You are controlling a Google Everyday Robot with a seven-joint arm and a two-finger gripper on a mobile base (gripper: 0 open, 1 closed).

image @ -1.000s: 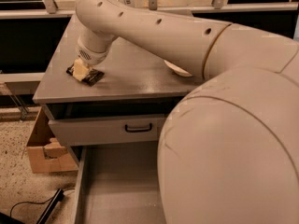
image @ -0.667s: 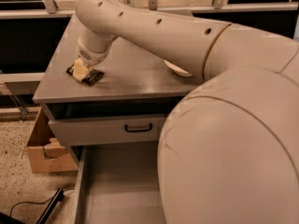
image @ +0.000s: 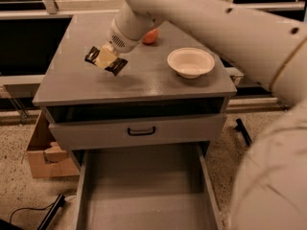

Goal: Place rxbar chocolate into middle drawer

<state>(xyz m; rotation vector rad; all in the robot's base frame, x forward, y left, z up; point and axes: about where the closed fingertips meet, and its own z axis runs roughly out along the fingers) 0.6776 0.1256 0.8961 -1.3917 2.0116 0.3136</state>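
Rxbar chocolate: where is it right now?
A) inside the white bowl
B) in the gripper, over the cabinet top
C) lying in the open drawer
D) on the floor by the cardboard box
B: the gripper is shut on the rxbar chocolate, holding it tilted over the left part of the cabinet top; the open drawer below shows only its bare floor.

Place: a lab or office test area, by the look of it
Floor: speckled hard floor point(image: 14, 143), black cable point(image: 24, 211) lying loose
Furniture: plain grey cabinet point(image: 192, 128) with a pulled-out drawer point(image: 144, 190)
Clutter: torn cardboard box point(image: 38, 152) beside the cabinet
Hand: the hand point(image: 105, 57) is above the tabletop's point(image: 144, 83) left part, clamped on a chocolate bar point(image: 116, 66)
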